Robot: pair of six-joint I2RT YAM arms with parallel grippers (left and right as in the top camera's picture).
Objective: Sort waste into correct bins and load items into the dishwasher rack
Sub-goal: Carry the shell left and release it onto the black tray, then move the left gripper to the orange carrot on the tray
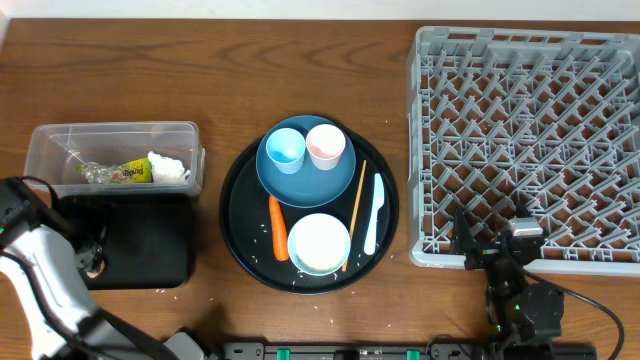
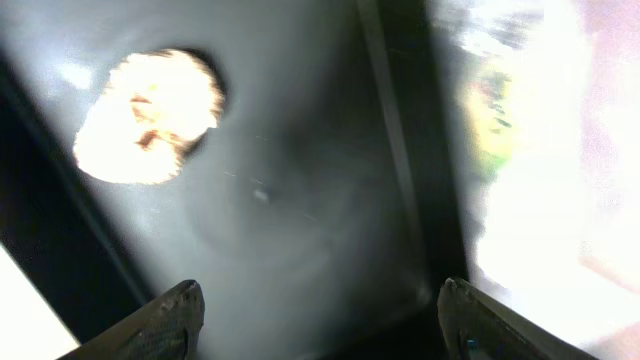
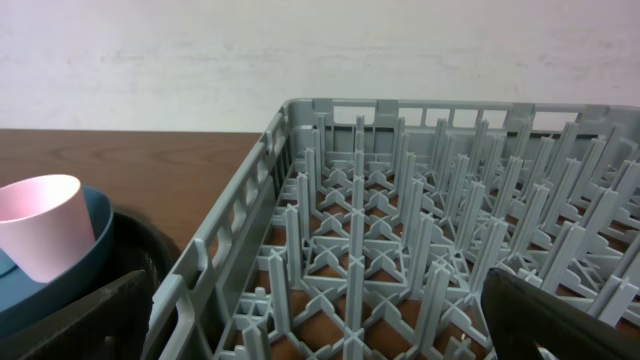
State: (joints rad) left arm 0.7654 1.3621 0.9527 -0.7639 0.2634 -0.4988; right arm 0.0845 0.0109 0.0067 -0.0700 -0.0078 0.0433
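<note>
Large grey plastic lattice rack is filling centre and right, upright pegs rising from its grid floor. Brown wooden table is showing beyond it. At left, a pink cup is sitting on a dark-blue plate, inside a round black tray just beside the rack's wall. The right gripper is framing the bottom corners, its dark fingers standing wide apart.

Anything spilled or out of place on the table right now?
Yes: white rice grains lie scattered on the large round black tray and the wooden table, and an orange carrot piece lies loose beside the white bowl.
</note>
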